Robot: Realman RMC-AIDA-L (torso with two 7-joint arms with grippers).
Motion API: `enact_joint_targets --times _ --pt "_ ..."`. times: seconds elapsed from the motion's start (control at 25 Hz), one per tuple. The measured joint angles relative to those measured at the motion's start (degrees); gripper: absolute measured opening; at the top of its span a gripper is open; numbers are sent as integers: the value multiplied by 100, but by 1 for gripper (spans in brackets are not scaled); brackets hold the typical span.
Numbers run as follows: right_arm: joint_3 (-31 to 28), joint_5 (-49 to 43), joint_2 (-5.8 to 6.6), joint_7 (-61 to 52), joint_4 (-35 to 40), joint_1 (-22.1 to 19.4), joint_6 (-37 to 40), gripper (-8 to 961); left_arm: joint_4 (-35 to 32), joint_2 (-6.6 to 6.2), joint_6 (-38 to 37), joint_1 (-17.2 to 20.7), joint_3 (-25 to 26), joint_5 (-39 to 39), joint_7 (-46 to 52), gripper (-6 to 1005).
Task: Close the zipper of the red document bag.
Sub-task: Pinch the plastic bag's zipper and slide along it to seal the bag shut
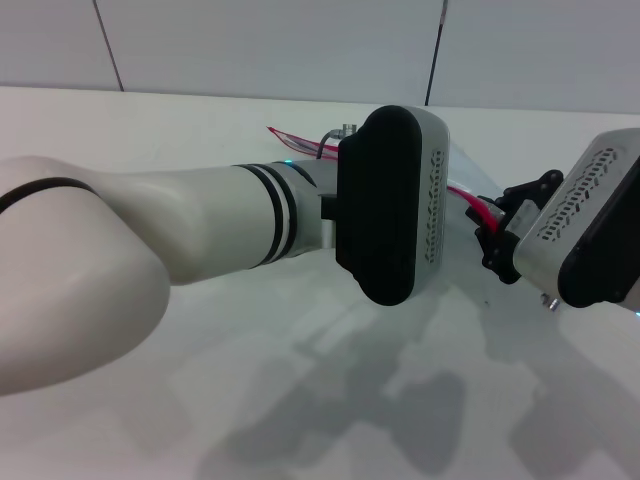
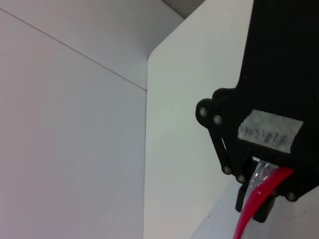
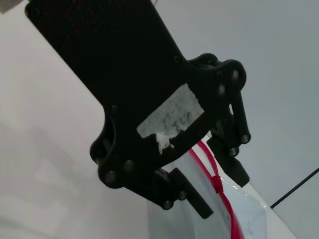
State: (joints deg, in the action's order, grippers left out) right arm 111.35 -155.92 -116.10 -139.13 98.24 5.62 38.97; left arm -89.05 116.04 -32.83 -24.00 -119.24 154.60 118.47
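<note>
The red document bag [image 1: 462,172] was held up over the white table [image 1: 330,400] near the centre of the head view, mostly hidden behind the left arm's wrist housing [image 1: 390,200]. Only a pale translucent sliver of it showed at about 2 o'clock from that housing, edged by the zipper [image 1: 300,142], whose red strip ran from roughly 11 o'clock behind the arm toward 3 o'clock.

The right gripper [image 1: 492,232] sat at 3 o'clock from the housing, at the zipper's right end. In the right wrist view, the right gripper [image 3: 212,191] stood with its black fingers [image 3: 234,167] either side of the red strip, where a small knot-like lump marked the slider [image 3: 216,183]; whether they were clenched on it I could not tell.

The left gripper [image 2: 263,199] appeared in the left wrist view with its fingers [image 2: 244,191] around the red zipper edge, a bit of clear plastic bunched just above them.

Open table stretched from 5 to 8 o'clock in front of the arms, shadowed but bare. The table's far edge met a pale wall [image 1: 280,40] at 12 o'clock. In the left wrist view the table's rounded corner [image 2: 154,50] showed beside the gripper.
</note>
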Motion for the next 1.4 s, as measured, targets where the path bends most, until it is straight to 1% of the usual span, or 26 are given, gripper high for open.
enact_joint_targets --times 0.52,0.76,1.2,1.4 --pt "17 0 0 0 -22 0 -47 52 46 6 145 0 6 24 0 277" --pt "16 0 0 0 -15 0 -48 51 46 6 145 0 7 24 0 205" --pt "4 0 0 0 10 0 -48 51 47 12 172 -6 14 40 7 122" --pt "-21 1 -9 -14 1 0 -48 52 58 16 204 -8 19 44 20 101"
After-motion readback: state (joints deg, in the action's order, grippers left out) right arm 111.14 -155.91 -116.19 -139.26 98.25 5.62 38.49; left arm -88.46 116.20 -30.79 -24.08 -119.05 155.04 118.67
